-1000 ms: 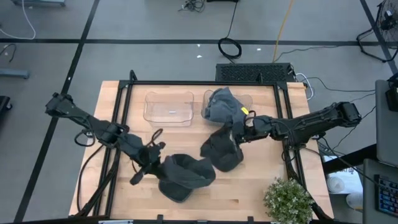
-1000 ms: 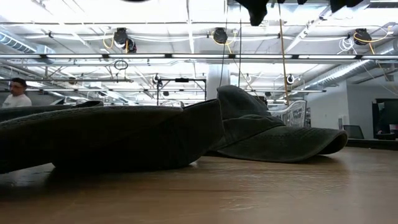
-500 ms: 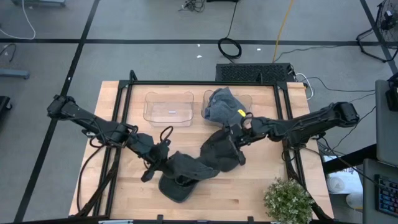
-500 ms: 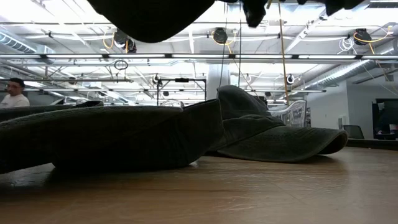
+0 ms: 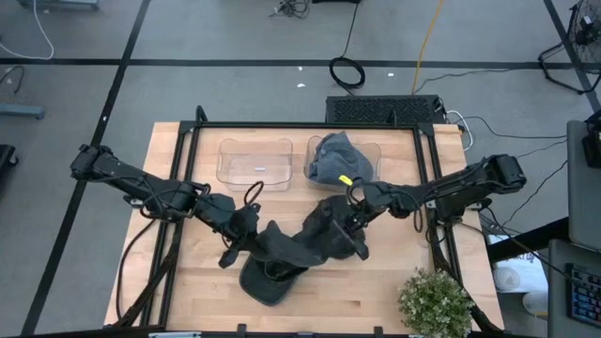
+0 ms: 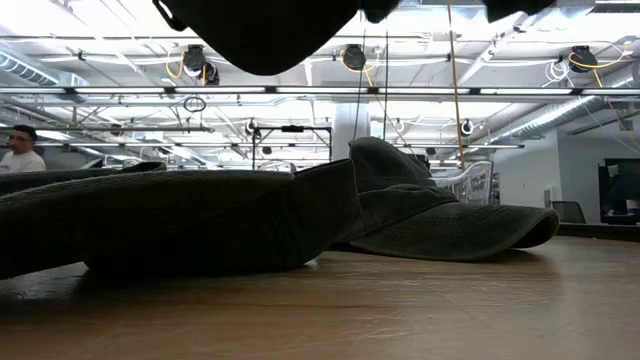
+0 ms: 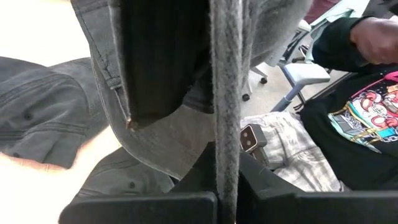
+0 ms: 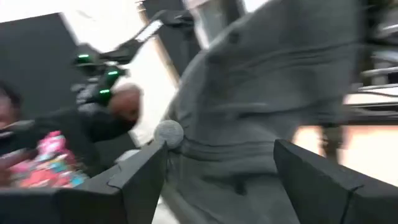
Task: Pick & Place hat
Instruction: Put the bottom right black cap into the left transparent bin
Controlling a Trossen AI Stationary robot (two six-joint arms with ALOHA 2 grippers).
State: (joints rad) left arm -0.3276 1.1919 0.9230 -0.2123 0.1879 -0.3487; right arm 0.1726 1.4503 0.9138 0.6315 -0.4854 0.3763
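A dark grey cloth hat [image 5: 286,246], soft and crumpled with stitched seams, hangs lifted above the middle front of the wooden table [image 5: 394,282], held by the left gripper alone. The left gripper [image 5: 252,237] is clamped on its brim edge, fabric pinched flat between the fingers. The right gripper [image 5: 354,228] is at the hat's other end, its fingers partly open around the cloth. Another limp hat [image 5: 268,282] lies beneath, and a third hat [image 5: 331,157] fills the right clear plastic bin [image 5: 374,150], beside an empty bin [image 5: 254,162].
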